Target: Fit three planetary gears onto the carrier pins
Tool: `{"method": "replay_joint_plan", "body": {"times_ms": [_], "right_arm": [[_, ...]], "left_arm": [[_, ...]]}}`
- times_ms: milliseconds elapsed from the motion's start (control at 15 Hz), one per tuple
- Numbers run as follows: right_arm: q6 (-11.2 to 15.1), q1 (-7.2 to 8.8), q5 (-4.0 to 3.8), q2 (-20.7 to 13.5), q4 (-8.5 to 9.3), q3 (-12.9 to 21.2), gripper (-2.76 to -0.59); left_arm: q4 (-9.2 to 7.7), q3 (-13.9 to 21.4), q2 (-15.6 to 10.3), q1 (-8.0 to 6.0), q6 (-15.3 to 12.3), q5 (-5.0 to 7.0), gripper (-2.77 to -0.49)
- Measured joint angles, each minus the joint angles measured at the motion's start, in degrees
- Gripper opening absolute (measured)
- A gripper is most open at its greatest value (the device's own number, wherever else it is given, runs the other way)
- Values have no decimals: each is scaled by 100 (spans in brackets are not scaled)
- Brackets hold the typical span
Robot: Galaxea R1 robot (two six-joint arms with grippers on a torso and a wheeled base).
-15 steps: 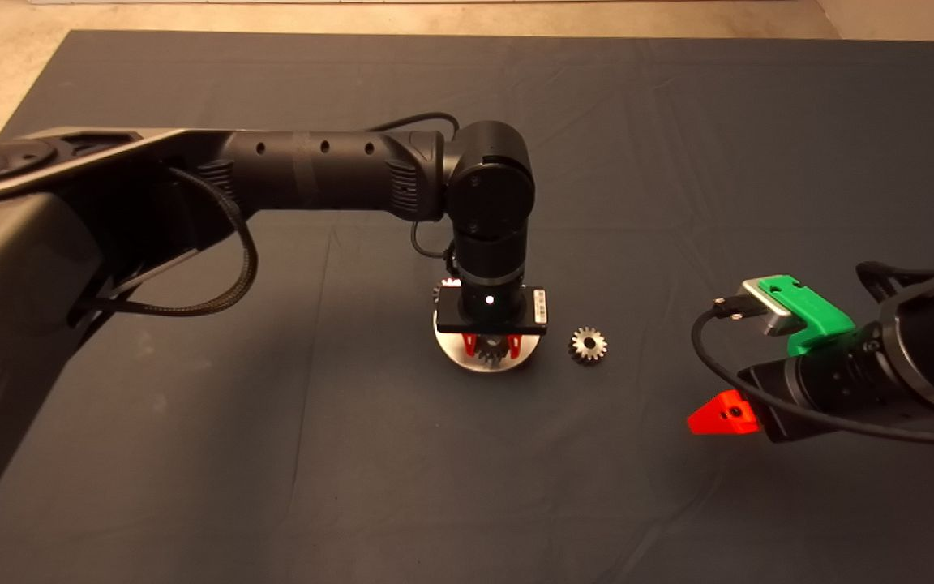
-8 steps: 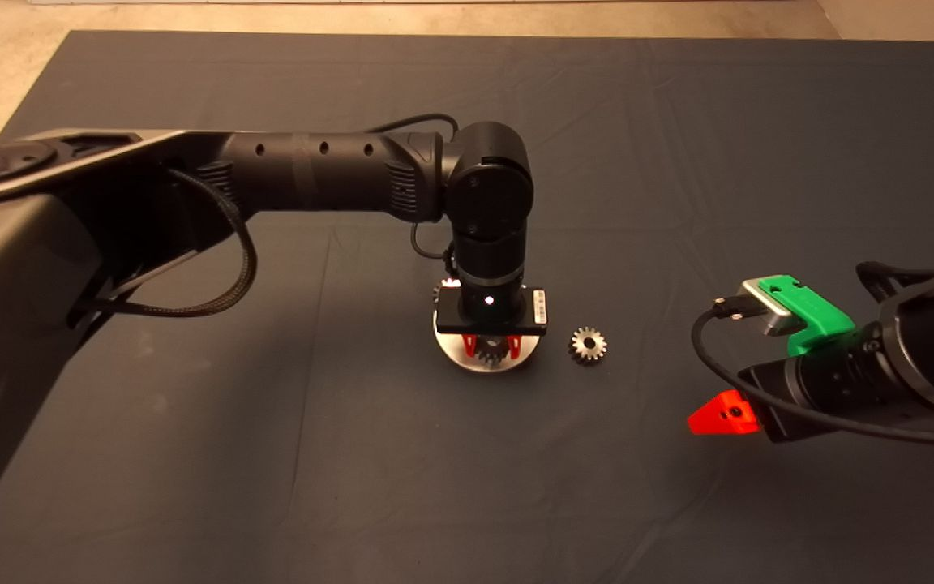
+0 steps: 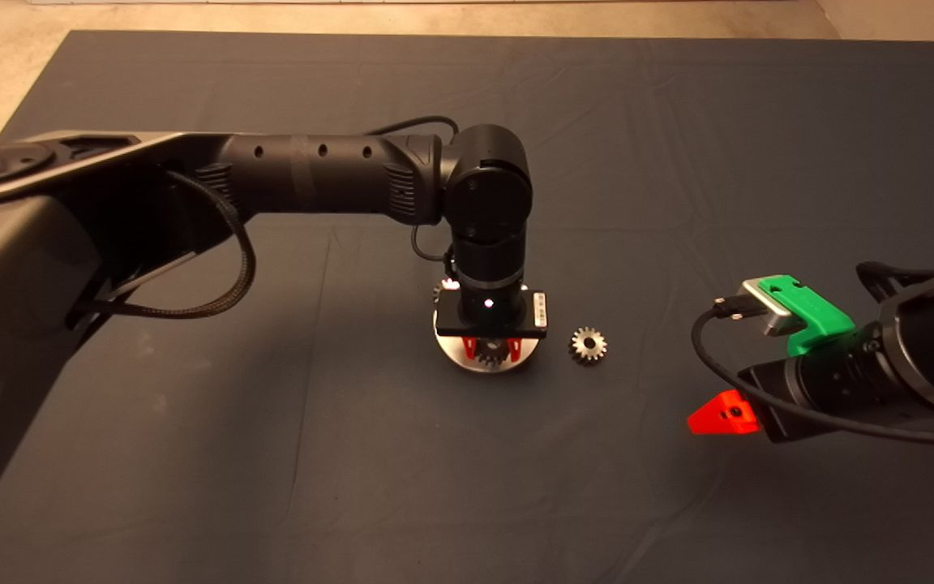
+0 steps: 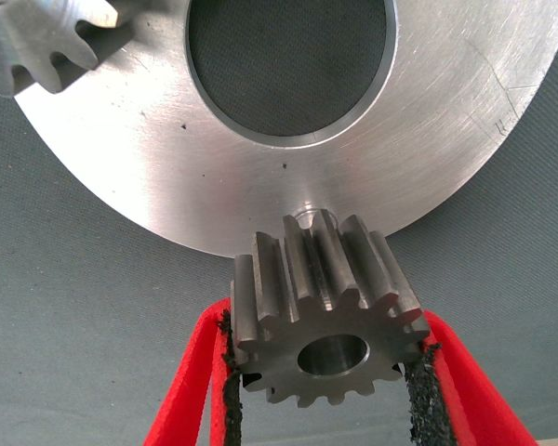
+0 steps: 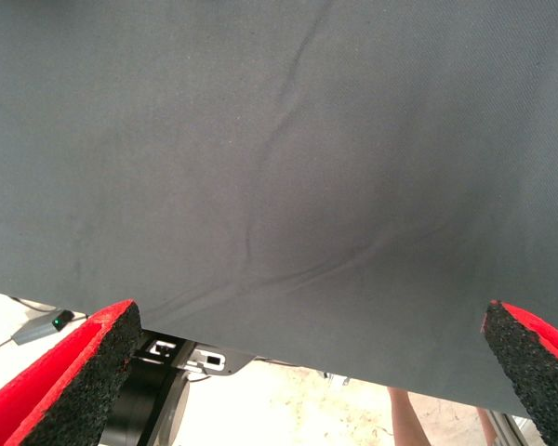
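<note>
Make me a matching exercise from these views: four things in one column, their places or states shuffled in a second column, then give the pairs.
Things:
1. held gear
2. loose gear
3. right gripper
4. silver disc

States:
A. open, above bare mat
B. lying on the mat beside the disc
C. clamped between the left gripper's pads
D. flat on the mat, with a large centre hole

Pairs: 1-C, 2-B, 3-A, 4-D

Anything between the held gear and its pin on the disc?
Nothing visible. The left tool holds the gear just over the disc's rim, with a pin tip showing past the teeth. Another gear sits at the disc's outer edge, well clear.
</note>
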Motion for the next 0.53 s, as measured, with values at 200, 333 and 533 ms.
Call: {"method": "replay_joint_plan", "body": {"times_ms": [200,333,533], "right_arm": [[0,0,-1,0,0,0,-61],[0,2,-1,0,0,0,-61],[0,1,-2,0,0,0,-61]], "left_arm": [[0,0,0,0,21,0,-238],[-2,0,0,0,22,-1,-238],[-7,0,-17,1,27,-50,-238]]}}
